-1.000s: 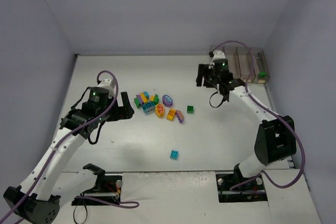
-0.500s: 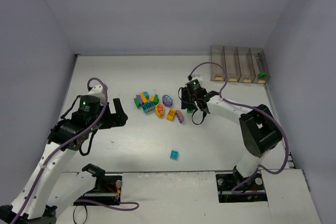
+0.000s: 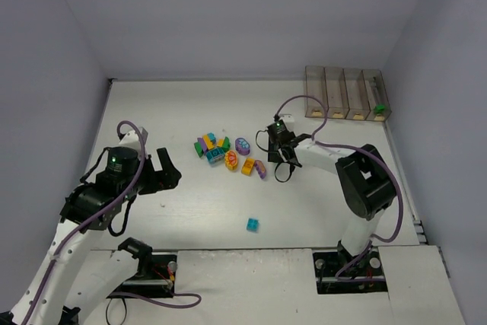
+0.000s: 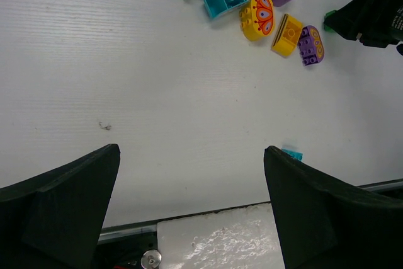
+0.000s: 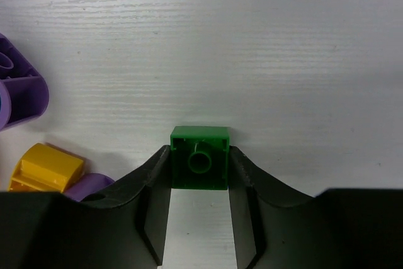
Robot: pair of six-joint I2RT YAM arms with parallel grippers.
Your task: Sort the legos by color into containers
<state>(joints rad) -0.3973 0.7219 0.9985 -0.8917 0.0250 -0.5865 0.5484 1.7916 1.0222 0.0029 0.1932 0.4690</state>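
Since 1 second ago the right claw has come from the containers at the upper right to the middle of the top view, where it now pinches 1 green lego on the table; the left claw hangs wide open and empty. Only the finger ends hold the brick, so it could slip out when lifted.

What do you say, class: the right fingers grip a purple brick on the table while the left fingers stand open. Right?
Wrong colour. The right wrist view shows the right fingers gripping a green brick on the table; the left fingers stand open.
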